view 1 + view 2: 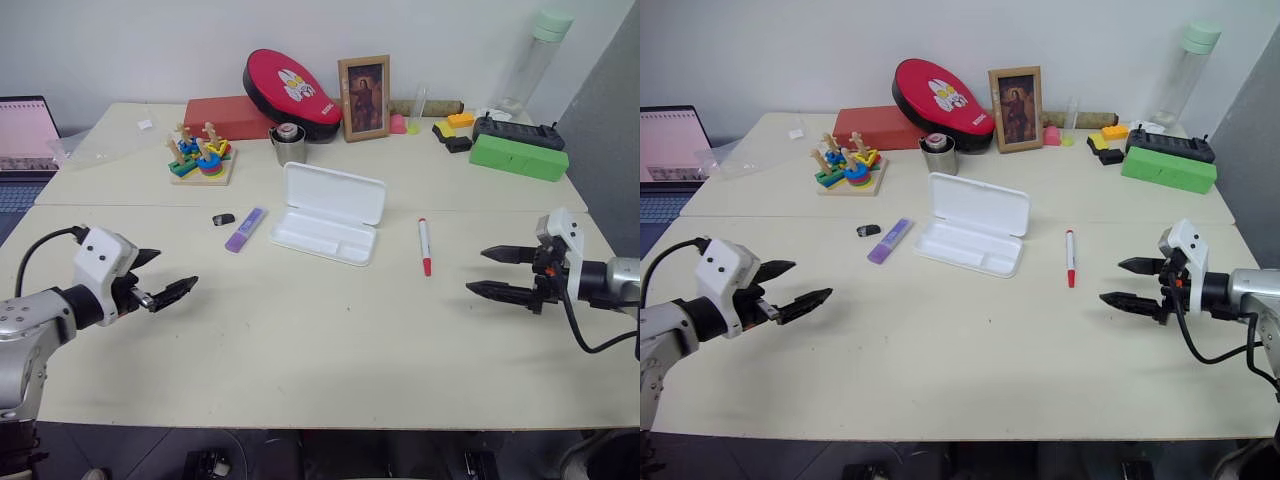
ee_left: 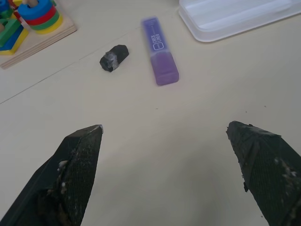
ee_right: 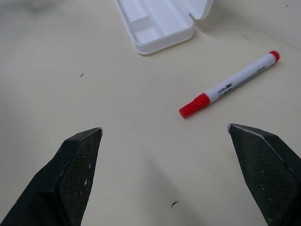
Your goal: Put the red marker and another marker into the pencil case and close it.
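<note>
The white pencil case (image 1: 325,225) lies open in the middle of the table, its lid (image 1: 335,192) tipped back and its tray bare. A red marker (image 1: 425,246) with a white barrel rests to its right, and a lilac-purple highlighter (image 1: 245,229) rests to its left. My left gripper (image 1: 165,276) hovers open over the near-left table, well short of the highlighter (image 2: 160,51). On the right side my right gripper (image 1: 495,272) is open too, a little apart from the red marker (image 3: 229,84). Nothing sits between either pair of fingers.
A small black stubby object (image 1: 223,219) lies beside the highlighter. Farther back stand a wooden stacking toy (image 1: 202,158), a metal cup (image 1: 289,144), a red flat box (image 1: 228,117), a framed picture (image 1: 364,98), a green block (image 1: 518,157) and a laptop (image 1: 25,150) at the left.
</note>
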Controlling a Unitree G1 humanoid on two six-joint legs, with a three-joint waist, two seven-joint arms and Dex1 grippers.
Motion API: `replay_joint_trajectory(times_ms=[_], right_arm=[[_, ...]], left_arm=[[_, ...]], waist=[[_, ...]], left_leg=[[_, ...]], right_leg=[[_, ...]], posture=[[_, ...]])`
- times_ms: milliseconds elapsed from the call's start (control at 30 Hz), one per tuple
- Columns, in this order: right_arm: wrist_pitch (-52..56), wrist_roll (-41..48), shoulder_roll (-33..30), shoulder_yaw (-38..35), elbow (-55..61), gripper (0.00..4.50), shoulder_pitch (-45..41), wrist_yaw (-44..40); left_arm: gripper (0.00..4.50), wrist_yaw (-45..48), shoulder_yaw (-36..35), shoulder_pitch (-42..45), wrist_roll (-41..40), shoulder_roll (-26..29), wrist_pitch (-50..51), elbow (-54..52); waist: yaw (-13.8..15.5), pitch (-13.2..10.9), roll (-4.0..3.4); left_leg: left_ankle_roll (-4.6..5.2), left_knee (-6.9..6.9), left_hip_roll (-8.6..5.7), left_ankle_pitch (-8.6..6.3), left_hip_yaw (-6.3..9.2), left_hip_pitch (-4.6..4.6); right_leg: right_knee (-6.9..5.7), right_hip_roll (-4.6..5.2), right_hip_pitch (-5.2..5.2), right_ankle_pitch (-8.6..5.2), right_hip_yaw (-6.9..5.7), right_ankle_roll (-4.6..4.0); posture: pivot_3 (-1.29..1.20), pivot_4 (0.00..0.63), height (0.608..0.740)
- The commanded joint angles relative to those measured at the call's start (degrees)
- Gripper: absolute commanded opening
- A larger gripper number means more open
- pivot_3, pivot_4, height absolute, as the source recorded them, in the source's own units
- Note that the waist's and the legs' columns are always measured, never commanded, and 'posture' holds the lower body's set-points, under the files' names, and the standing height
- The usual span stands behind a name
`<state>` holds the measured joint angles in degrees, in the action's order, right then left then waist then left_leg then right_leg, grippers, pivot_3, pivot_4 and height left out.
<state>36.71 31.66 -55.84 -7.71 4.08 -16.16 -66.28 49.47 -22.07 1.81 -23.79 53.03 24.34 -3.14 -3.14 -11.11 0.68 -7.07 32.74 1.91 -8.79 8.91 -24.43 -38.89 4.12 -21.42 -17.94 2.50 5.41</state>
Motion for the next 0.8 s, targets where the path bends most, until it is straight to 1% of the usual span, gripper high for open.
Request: replay_joint_trajectory(times_ms=[33, 233, 800], right_arm=[[-0.11, 0.40, -1.15, -1.46, 0.89, 4.49, -0.01, -0.90], [0.47, 0.41, -1.74, -1.49, 1.63, 4.49, 0.87, -1.87], [-0.73, -1.48, -1.19, -0.65, -0.12, 4.49, 0.55, -1.97]], left_arm=[[4.50, 0.13, -2.91, 0.31, -1.26, 0.85, 0.81, -2.32], [4.50, 0.04, -3.08, -1.37, -1.38, 0.83, 3.31, -5.35], [4.50, -0.66, -2.71, -2.43, -0.12, 0.50, 3.66, -5.63]], waist=[[0.00, 0.00, 0.00], [0.00, 0.00, 0.00], [0.01, 0.00, 0.00]], left_leg=[[0.00, 0.00, 0.00, 0.00, 0.00, 0.00], [0.00, -0.01, 0.00, 0.00, 0.00, -0.01], [0.00, 0.01, 0.00, 0.00, -0.01, 0.00]], right_leg=[[0.00, 0.00, 0.00, 0.00, 0.00, 0.00], [0.00, 0.00, 0.00, 0.00, 0.00, -0.01], [-0.01, 0.00, 0.00, 0.00, 0.00, -0.01]], posture=[[0.00, 0.150, 0.740], [0.00, 0.150, 0.740], [0.00, 0.150, 0.740]])
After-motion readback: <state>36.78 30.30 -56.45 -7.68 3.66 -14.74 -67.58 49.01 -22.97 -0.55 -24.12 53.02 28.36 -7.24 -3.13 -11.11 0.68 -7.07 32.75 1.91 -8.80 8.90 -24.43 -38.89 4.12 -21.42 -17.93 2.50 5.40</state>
